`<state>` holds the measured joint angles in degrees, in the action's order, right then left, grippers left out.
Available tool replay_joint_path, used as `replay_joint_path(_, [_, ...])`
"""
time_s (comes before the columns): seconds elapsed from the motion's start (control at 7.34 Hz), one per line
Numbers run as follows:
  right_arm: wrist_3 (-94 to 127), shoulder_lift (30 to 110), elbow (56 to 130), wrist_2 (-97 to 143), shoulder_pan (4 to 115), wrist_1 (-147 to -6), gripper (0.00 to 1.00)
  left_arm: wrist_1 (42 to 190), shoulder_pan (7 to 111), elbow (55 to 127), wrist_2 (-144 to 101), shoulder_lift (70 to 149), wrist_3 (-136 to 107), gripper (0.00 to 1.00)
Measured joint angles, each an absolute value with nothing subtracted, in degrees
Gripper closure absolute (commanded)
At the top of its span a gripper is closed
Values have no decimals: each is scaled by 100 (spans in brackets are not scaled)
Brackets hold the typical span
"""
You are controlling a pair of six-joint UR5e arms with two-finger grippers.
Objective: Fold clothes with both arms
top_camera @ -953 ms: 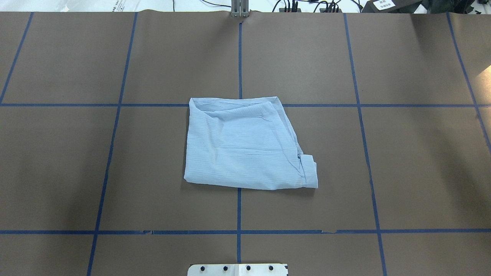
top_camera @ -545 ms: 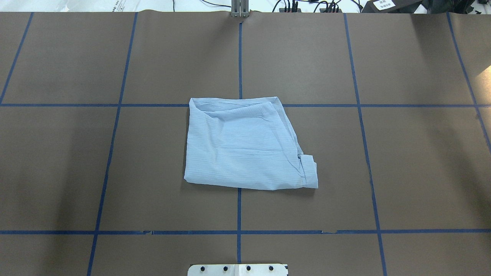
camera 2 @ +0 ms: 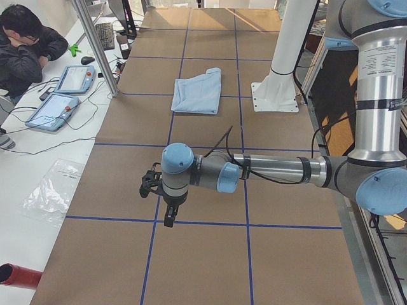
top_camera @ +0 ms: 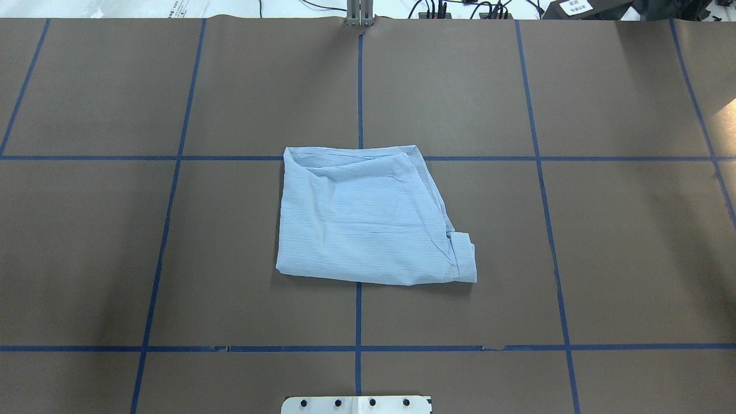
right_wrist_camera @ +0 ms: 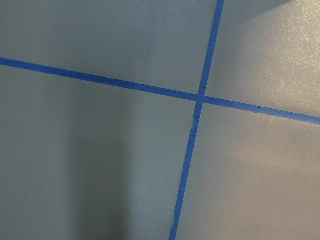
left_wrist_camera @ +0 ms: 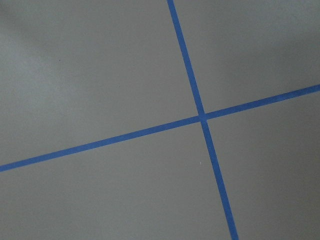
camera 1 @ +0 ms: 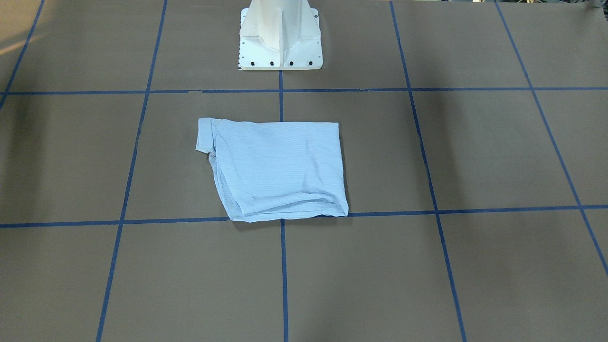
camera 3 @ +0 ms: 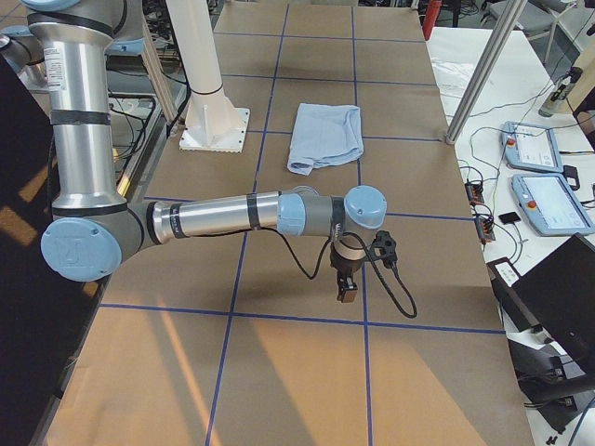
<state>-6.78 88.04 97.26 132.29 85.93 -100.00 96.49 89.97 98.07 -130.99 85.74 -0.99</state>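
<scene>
On the brown taped table (top_camera: pixel 115 241), the shirt (top_camera: pixel 362 218) is laid folded at frame centre; left gripper (camera 2: pixel 168 216) and right gripper (camera 3: pixel 346 288) are held well clear, jaw state cannot be told; the lower-right flap (top_camera: pixel 464 256) should be tucked flat.

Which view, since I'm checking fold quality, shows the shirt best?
Overhead exterior: the folded shirt lies central and large, layered edges plain. The front-facing view shows it nearly as well from the opposite side. Both side views show it small, distant. Wrist views show only table and blue tape.
</scene>
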Motion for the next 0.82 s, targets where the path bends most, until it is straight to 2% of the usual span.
replay_joint_path(0.27, [-568, 8840, 9726, 13254, 8631, -9997, 0, 9256, 8992, 10051, -13218, 8565, -417, 0])
replay_joint_path(0.82, [-477, 9018, 9753, 13282, 8660, -9954, 0, 9189, 8983, 10072, -13365, 8541, -472, 0])
